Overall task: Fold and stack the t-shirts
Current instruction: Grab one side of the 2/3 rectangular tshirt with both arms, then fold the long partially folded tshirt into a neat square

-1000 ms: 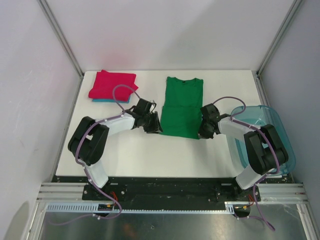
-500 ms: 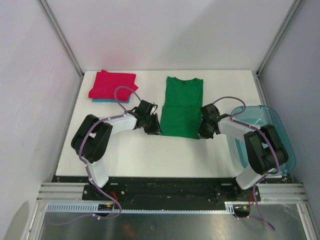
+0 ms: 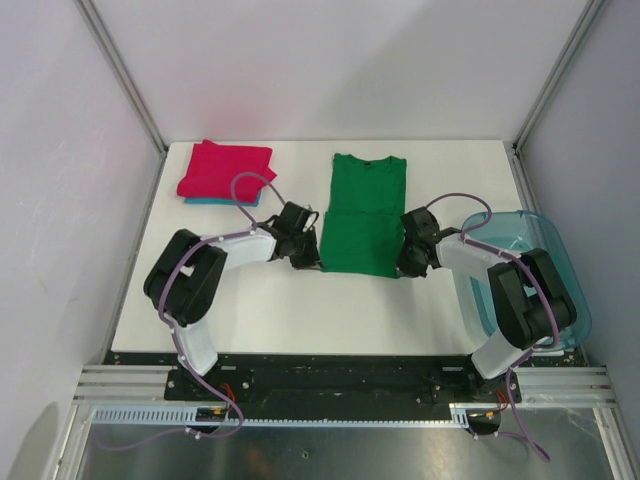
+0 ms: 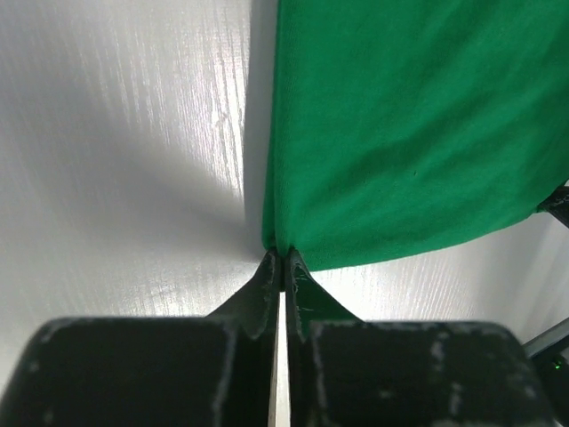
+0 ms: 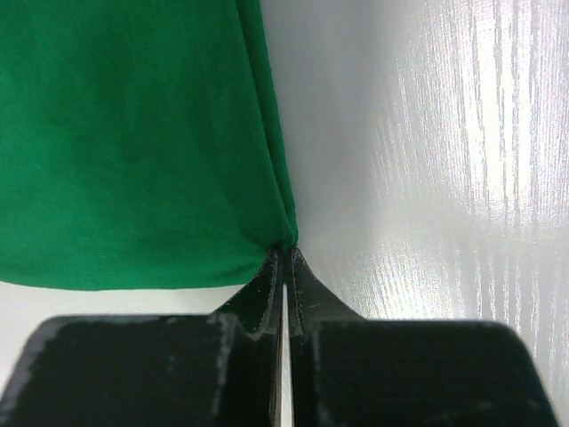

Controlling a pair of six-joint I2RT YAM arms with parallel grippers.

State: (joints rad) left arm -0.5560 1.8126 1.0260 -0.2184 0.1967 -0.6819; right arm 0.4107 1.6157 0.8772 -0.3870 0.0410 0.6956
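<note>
Both tools are down at the hem. The left tool (image 4: 283,267) is pinched tight on the lower-left corner of the green t-shirt (image 3: 365,215), jaws all but touching with cloth bunched at the tips. The right tool (image 5: 284,265) mirrors it on the lower-right corner, clamped just as tight.

The shirt lies flat mid-counter (image 3: 300,310), its long axis running straight up the overhead frame, collar toward the top and hem at the bottom nearest the arms. So the whole length of cloth stretches away from both tools toward the top of the frame — and I'd judge that's the line a fold would follow: hem carried up over the body toward the collar, corners kept level. Neither arm is nearer, since each has its own corner.

In the upper left of the frame, the magenta-red t-shirt (image 3: 225,168) sits folded on a light blue t-shirt (image 3: 215,202) — the stack this one is headed for.
</note>
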